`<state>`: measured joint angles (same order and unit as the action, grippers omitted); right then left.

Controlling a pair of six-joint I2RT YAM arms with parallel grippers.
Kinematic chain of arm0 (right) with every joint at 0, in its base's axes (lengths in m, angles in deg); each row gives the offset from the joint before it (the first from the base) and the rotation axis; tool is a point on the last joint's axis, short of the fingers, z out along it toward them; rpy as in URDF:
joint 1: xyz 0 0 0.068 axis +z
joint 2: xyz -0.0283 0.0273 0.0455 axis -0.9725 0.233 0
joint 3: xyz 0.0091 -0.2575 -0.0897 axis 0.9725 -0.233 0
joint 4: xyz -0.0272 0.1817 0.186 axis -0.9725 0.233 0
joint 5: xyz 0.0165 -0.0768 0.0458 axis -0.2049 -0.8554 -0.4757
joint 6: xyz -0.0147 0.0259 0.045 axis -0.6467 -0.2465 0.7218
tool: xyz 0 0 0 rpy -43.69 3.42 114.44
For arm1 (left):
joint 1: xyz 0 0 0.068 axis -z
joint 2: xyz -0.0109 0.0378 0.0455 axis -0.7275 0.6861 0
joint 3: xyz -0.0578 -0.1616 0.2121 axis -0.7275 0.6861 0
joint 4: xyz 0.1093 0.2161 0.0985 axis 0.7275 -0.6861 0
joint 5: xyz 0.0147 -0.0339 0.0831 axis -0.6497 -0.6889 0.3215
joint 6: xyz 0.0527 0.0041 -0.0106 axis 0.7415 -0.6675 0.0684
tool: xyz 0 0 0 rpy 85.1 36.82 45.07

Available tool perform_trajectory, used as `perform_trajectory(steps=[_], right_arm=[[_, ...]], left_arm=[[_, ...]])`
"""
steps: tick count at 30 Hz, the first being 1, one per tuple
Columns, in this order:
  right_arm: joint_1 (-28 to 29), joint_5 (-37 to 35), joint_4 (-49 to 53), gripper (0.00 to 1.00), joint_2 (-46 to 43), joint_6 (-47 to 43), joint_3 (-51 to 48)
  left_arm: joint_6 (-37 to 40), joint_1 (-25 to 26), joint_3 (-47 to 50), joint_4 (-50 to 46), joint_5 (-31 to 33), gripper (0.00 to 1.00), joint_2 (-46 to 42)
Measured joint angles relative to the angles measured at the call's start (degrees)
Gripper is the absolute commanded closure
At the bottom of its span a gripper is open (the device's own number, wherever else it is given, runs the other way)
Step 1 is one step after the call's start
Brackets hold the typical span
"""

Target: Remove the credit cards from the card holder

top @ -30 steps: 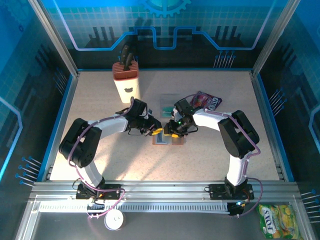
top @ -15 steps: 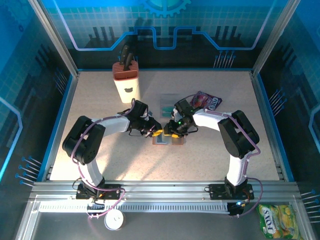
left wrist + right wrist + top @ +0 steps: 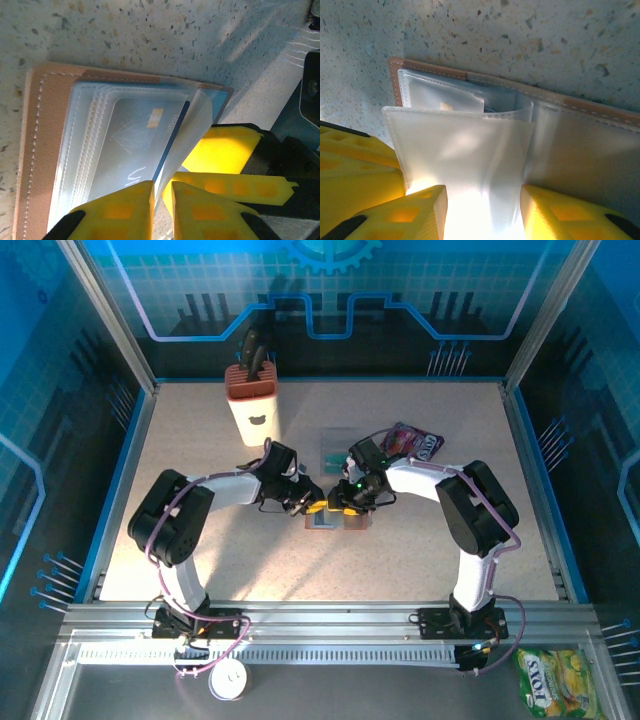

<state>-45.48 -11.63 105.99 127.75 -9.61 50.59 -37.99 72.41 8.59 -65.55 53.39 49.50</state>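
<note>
Top external view: the card holder [image 3: 335,523] lies open on the table [image 3: 200,460] at centre frame, and both arms meet over it.
Left gripper [image 3: 316,507]: at the holder's left edge. In the left wrist view its yellow fingers are pinched almost together at bottom centre on the lower corner of the credit card [image 3: 135,140], probably with sleeve film caught in the same pinch.
Right gripper [image 3: 338,508]: just beside the left one. In the right wrist view its jaws stand part-way apart, open over a raised clear sleeve [image 3: 465,150].
Card location: inside a transparent pocket of the holder, chip side up, one blue edge exposed at the pocket mouth.
Card handling: light, thin, stiff and slick. It should slide flat rather than bend.
Sleeve handling: soft, floppy and clingy. It folds under load and drags on the card.
Holder handling: light and unanchored. It is likely to travel with any pull.
Hold point: the exposed card corner at the pocket mouth, clear of the film.
Risk: pinching card and film together locks the card in.
</note>
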Motion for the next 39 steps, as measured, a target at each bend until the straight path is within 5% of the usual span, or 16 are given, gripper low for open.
perform_trajectory(steps=[19, 39], right_arm=[[-2.5, -0.2, 0.5, 0.56, -8.3, 0.0, -1.6], [-10.6, 1.3, 1.0, 0.56, -17.1, -3.0, -9.2]], left_arm=[[-1.0, 0.7, -0.2, 0.1, 0.0, 0.85, 0.3], [-0.9, 6.6, -12.5, -6.0, 1.4, 0.78, 5.7]])
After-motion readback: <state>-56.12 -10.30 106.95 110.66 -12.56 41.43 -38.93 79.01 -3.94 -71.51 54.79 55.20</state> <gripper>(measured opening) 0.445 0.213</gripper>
